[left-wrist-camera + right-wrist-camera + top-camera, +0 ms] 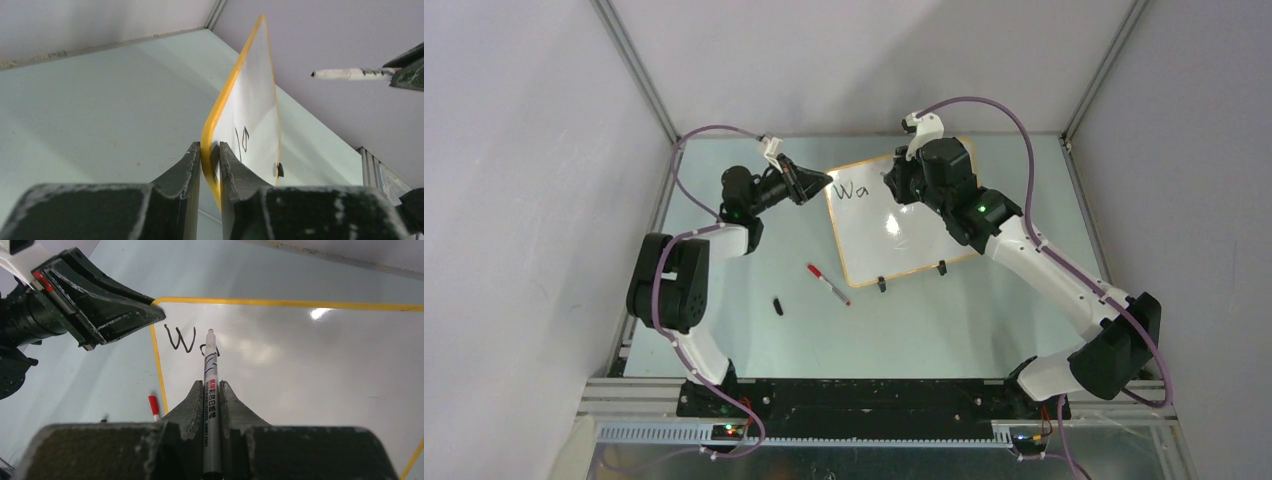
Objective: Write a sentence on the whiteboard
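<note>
The whiteboard (904, 225) is tilted up from the table, orange-framed, with the black letters "Wa" (854, 190) of the sentence at its far left. My right gripper (211, 385) is shut on a grey-barrelled black marker (210, 365); its tip is held clear of the board, near the written "a". My left gripper (210, 147) straddles the board's far left corner (212, 135). Its jaws stand slightly apart, a thin gap showing between the board face and one finger (232, 162). The marker tip (345, 74) shows in the left wrist view.
A red-capped marker (827, 284) lies on the table off the board's near left side. A small black cap (778, 305) lies farther left. Two black clip feet (881, 284) sit on the board's near edge. Walls and metal rails enclose the table.
</note>
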Motion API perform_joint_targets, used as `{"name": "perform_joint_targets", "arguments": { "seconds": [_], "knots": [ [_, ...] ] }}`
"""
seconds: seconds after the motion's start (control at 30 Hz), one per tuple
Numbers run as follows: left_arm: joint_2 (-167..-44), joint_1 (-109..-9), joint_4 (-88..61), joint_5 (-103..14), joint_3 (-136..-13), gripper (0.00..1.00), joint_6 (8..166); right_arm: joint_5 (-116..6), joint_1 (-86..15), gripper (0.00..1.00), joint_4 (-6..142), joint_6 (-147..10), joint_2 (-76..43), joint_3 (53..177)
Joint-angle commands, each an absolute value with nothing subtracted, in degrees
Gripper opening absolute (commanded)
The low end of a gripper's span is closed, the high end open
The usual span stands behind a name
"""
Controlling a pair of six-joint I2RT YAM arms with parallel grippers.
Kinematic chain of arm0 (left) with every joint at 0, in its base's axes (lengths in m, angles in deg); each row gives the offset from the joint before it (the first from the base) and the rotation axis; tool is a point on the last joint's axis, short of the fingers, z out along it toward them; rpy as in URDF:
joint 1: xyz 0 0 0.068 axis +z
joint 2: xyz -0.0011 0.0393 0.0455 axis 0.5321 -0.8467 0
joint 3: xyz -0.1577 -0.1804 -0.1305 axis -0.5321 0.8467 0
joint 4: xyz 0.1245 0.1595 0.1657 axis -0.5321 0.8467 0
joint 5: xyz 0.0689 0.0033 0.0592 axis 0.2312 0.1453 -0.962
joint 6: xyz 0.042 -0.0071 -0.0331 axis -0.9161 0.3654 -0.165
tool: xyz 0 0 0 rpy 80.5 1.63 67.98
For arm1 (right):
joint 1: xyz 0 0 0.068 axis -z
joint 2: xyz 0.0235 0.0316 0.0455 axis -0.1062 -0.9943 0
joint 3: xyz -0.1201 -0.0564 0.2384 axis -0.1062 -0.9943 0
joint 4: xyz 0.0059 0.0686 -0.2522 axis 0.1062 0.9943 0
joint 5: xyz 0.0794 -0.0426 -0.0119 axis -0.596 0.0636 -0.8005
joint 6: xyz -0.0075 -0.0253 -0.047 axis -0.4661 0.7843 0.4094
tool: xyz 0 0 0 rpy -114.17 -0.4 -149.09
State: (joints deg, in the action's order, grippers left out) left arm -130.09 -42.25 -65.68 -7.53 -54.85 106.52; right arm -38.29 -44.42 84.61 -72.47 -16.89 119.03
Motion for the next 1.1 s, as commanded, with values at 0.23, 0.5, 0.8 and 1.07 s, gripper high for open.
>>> {"name": "perform_joint_targets", "arguments": {
  "seconds": [0.23,0.5,0.8,1.07],
  "knots": [
    [-129.0,-43.6,-65.9,-8.0,-52.0,0.35,105.4,-37.6,-44.7,0.0,81.6,-71.9,-14.9,118.7],
    [-129.7,-43.6,-67.1,-8.0,-52.2,0.35,106.4,-37.2,-44.0,0.0,82.3,-71.4,-15.6,119.0],
    [-130.0,-43.6,-68.7,-7.1,-52.3,0.38,107.7,-38.4,-43.9,0.0,86.2,-71.8,-19.9,122.1],
    [-133.9,-41.9,-85.0,-4.1,-51.8,0.43,120.2,-38.4,-44.0,0.0,85.9,-71.7,-20.0,121.4]
  ]
}}
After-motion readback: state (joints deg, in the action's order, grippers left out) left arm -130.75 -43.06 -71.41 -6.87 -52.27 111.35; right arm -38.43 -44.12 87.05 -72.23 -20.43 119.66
